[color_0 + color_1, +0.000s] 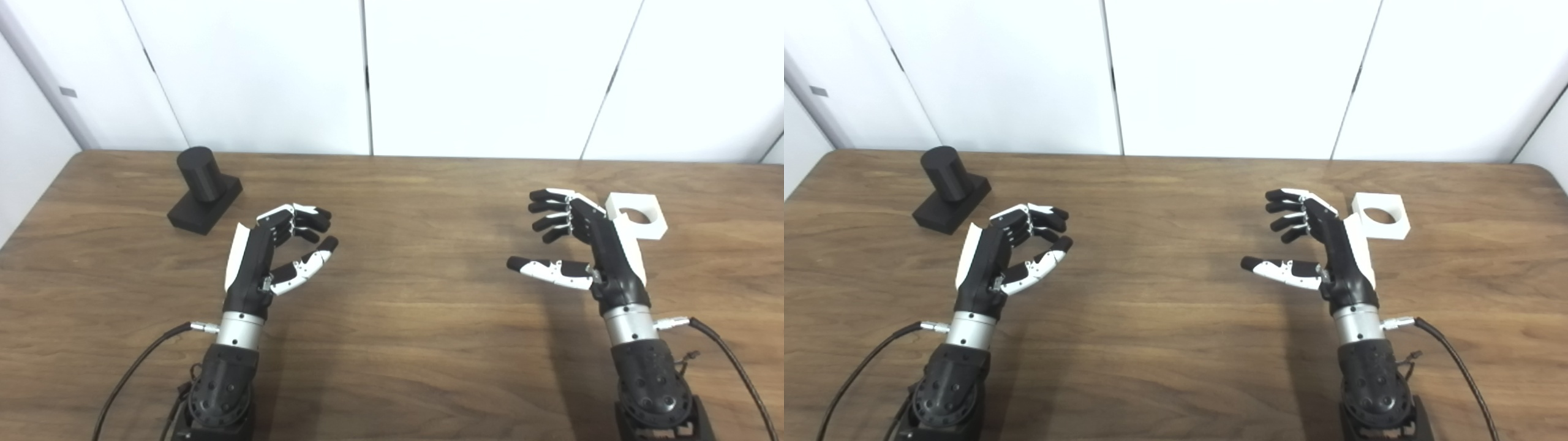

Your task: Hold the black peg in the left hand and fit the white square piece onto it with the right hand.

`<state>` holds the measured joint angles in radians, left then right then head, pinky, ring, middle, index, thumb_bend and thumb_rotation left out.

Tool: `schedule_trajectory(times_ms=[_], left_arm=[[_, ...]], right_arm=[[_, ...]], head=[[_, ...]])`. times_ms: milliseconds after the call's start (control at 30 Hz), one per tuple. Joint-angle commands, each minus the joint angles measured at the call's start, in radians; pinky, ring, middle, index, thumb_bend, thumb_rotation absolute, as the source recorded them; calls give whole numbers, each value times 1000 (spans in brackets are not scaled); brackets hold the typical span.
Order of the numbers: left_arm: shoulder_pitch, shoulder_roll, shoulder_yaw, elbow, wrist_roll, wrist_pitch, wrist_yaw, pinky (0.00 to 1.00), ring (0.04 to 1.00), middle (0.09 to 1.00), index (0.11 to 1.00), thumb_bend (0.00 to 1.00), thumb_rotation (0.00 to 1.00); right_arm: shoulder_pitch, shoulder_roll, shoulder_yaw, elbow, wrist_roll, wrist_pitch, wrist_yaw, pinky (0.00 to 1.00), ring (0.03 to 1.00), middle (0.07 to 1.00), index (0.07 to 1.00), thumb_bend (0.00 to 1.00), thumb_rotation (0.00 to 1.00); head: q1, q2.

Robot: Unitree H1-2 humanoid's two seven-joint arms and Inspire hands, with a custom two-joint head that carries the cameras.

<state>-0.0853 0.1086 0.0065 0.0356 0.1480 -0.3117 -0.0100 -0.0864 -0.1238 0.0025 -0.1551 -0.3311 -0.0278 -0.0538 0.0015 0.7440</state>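
Note:
The black peg (204,191), a cylinder on a rectangular black base, stands on the table at the far left. The white square piece (637,215) with a round hole lies flat at the far right. My left hand (272,251) is open and empty, fingers curled, hovering to the right of and nearer than the peg. My right hand (579,242) is open and empty, just left of the white piece and partly covering its near left edge. Both also show in the right eye view: the peg (948,190) and the white piece (1381,215).
The wooden table (404,294) ends at a white panelled wall at the back. Cables run from both wrists near the bottom corners. The table's left edge lies well to the left of the peg.

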Motion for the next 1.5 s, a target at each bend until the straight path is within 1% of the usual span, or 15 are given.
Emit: schedule_trajectory(times_ms=[0,67,167,300,433,633,733,833,1033,1167,1233,1300,1333,1433,1467], left_arm=[[-30,9,1,-12,-7,-30,5,538,606,643,499,499,60],[-31,8,1,-13,-2,-29,8,531,603,642,499,499,60],[-29,3,-2,-14,0,-28,8,526,600,642,499,499,60],[-22,-17,-18,-20,21,-22,16,519,600,645,499,499,60],[-21,-43,-39,-14,17,-22,16,502,600,641,499,499,58],[-28,-69,-50,-3,21,-22,21,503,598,625,497,499,54],[-31,-72,-51,-2,31,-25,25,505,600,624,497,500,56],[-31,-74,-51,-8,37,-18,28,508,603,621,497,499,55],[-28,-69,-59,-31,61,3,23,510,603,625,497,500,55],[-31,-47,-64,-70,90,59,3,499,611,653,498,501,57],[-37,-24,-65,-90,148,100,4,497,626,679,499,502,60],[-48,2,-66,-112,214,148,4,514,650,702,499,503,67],[-54,15,-67,-124,247,178,2,556,680,720,499,504,71],[-78,56,-68,-158,305,254,-16,605,720,743,499,505,76],[-84,66,-69,-165,313,270,-21,612,730,750,609,569,136]], right_arm=[[-25,-3,-5,-35,10,-40,-14,479,578,663,688,724,0],[-27,-3,-4,-30,11,-43,-14,474,573,661,687,724,0],[-25,-3,-3,-24,10,-54,-18,464,566,657,684,724,0],[-19,-21,-14,-8,30,-88,-14,457,563,657,683,712,0],[-15,-38,-31,-9,57,-89,-1,455,563,662,683,701,0],[-15,-49,-43,-19,93,-67,12,468,558,666,675,701,0],[-9,-47,-43,-42,91,-38,16,470,561,669,677,697,0],[-4,-40,-43,-73,103,1,25,483,574,673,682,681,0],[-2,-35,-42,-94,113,30,28,478,577,669,679,680,0],[-4,-31,-39,-99,106,39,25,472,571,665,675,685,0],[-4,-34,-36,-102,99,42,25,468,568,662,673,685,0],[-4,-37,-36,-104,99,45,27,467,568,663,672,681,0],[-5,-37,-36,-103,101,46,27,473,571,665,674,678,0],[-7,-38,-37,-98,100,44,25,471,565,660,670,679,0],[-7,-38,-38,-98,99,43,24,466,561,658,669,681,0]], head=[[4,3],[9,2],[51,-8],[215,-43],[279,-60],[332,-78],[343,-85],[344,-89],[335,-91],[332,-93],[327,-90],[329,-91],[330,-94],[331,-98],[331,-98]])
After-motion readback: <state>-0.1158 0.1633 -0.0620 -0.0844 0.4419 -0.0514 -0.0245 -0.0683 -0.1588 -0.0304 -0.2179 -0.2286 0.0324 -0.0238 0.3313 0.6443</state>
